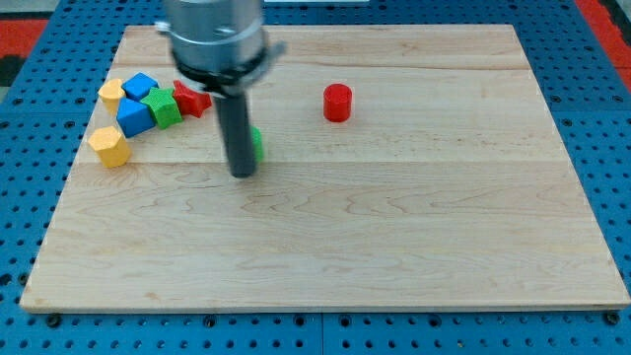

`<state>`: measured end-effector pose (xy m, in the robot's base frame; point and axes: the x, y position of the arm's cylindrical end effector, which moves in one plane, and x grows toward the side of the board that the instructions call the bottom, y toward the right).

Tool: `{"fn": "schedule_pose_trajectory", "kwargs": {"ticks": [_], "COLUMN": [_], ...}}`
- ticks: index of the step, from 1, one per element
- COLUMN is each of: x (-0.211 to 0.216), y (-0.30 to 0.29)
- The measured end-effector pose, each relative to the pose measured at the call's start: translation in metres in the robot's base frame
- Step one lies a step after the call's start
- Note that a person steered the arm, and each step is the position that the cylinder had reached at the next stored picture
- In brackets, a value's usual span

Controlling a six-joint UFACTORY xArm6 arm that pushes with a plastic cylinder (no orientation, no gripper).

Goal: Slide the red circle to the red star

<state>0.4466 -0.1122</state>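
Blue pegboard frames a pale wooden desk (394,256) that fills most of the view. Going from the view's left, well to the left of my tip (243,174) lies a cluster of blocks. A yellow block (110,146) sits farthest to the left and a little above the tip's level; a second yellow block (111,93) lies higher, toward the view's top. Beside them are two blue blocks, one (142,86) above the other (134,115), touching or nearly so. A green block (164,107) sits just right of the lower blue one, and the red star (192,99) lies just right of that, up and to the left of the tip, partly hidden by the arm's grey body. The tip rests on the desk near its middle-left, with another green block (256,144) just beside the rod on the right, its shape mostly hidden. The red circle (337,102) stands alone, up and well to the right of the tip. The rod and that green block lie roughly between the circle and the star. No gripper is fitted, only the rod.
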Motion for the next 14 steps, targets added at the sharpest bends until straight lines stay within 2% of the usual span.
{"fn": "schedule_pose_trajectory", "kwargs": {"ticks": [1, 2, 3, 5, 6, 7, 9, 10, 12, 13, 14], "x": [-0.016, 0.02, 0.001, -0.034, -0.045, -0.045, -0.045, -0.057, -0.08, -0.091, -0.131], "y": [-0.046, 0.031, 0.103, -0.026, -0.032, -0.009, 0.107, 0.13, 0.131, 0.186, 0.218]}}
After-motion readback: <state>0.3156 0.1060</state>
